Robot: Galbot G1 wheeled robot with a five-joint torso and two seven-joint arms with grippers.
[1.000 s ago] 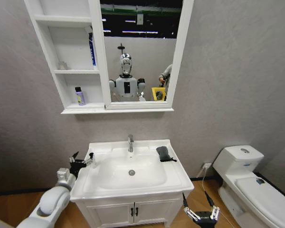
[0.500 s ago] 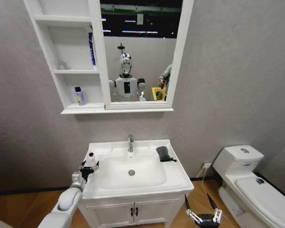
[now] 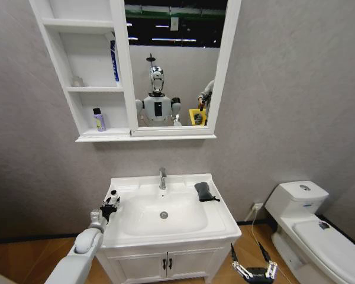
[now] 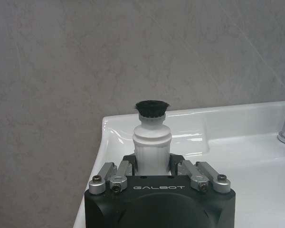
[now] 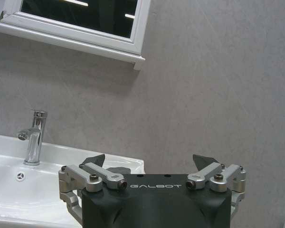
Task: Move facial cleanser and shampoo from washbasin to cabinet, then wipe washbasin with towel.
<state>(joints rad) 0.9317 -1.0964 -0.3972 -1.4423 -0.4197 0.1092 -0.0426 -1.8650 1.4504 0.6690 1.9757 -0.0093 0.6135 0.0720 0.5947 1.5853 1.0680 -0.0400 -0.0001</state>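
1. The left gripper [image 4: 152,164] is hiding the white bottle's [image 4: 152,140] lower body.
2. The towel [image 5: 115,170] is peeking out behind the right gripper [image 5: 152,161].
3. The cabinet's [image 3: 83,89] small shelf items are staying too small to identify.

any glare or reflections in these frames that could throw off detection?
Head view: mirror reflects the robot and ceiling strip lights. Left wrist view: bright highlights on the glossy washbasin rim behind the white bottle in the left end effector. Right wrist view: shiny chrome tap.

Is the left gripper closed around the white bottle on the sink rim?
Yes, the left gripper has its fingers against both sides of the white bottle.
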